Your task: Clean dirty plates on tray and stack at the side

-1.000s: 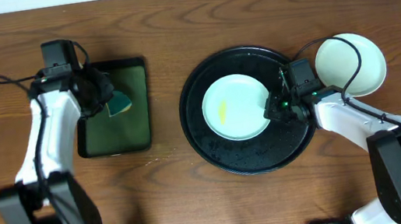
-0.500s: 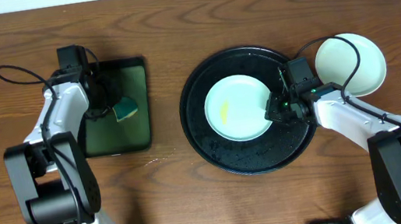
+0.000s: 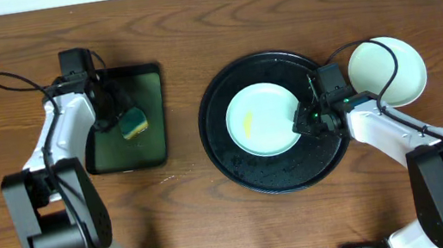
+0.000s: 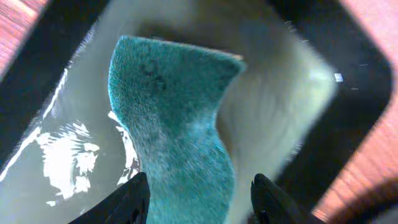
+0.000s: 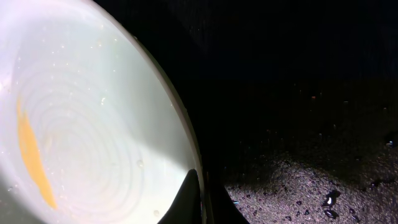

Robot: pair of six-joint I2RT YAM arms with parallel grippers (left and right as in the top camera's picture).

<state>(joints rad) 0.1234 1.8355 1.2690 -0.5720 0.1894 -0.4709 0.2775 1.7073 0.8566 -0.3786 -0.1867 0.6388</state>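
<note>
One pale plate (image 3: 262, 118) with a yellow smear (image 3: 246, 122) lies on the round black tray (image 3: 235, 161). My right gripper (image 3: 304, 121) is shut on its right rim; in the right wrist view (image 5: 199, 193) one finger lies on top of the plate (image 5: 93, 124) and the tray (image 5: 298, 124) is dark beside it. A second plate (image 3: 388, 71), with no smear showing, sits on the table right of the tray. A third plate is out of view. My left gripper (image 3: 117, 121) (image 4: 202, 186) is part open over a teal sponge (image 3: 135, 123) (image 4: 168, 112).
A rectangular dark-green tray (image 3: 126, 155) with a black rim lies at the left, wet and shiny inside (image 4: 62, 149), under the sponge. Cables run from both arms. The table is brown wood (image 3: 191, 215).
My left arm has shifted its pose and carried the sponge slightly toward the front over the green tray. The right gripper and the plate have not moved.
</note>
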